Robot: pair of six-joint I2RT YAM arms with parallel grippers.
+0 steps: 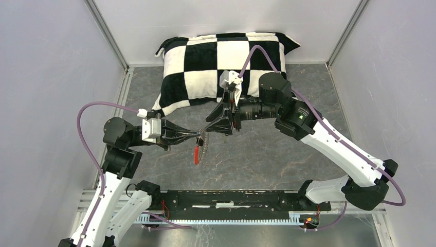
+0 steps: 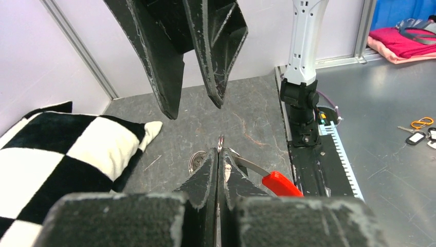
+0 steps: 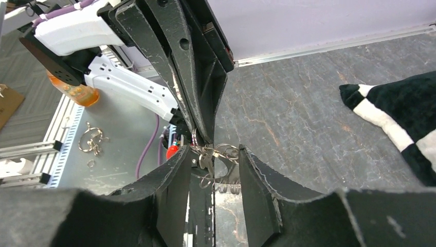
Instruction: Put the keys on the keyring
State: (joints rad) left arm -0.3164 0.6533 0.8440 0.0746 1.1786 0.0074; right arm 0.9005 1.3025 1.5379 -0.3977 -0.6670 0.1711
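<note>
My left gripper (image 1: 199, 137) is shut on the keyring (image 2: 220, 144), a thin silvery wire. The keyring's red sleeve (image 1: 196, 154) hangs below the jaws and shows beside them in the left wrist view (image 2: 280, 183). A bunch of keys (image 3: 206, 160) and small rings dangles from the wire just under the left fingers (image 3: 198, 87). My right gripper (image 3: 215, 153) is open, one finger on each side of that bunch without clamping it. In the left wrist view its two fingers (image 2: 216, 77) hang spread apart above the keyring. The keys' dark heads are hard to make out.
A black-and-white checkered pillow (image 1: 221, 59) lies at the back of the grey stone-patterned floor (image 1: 267, 154). Walls close both sides. A black rail (image 1: 231, 198) runs along the near edge. Loose rings (image 3: 91, 141) and key tags (image 2: 417, 135) lie outside the cell.
</note>
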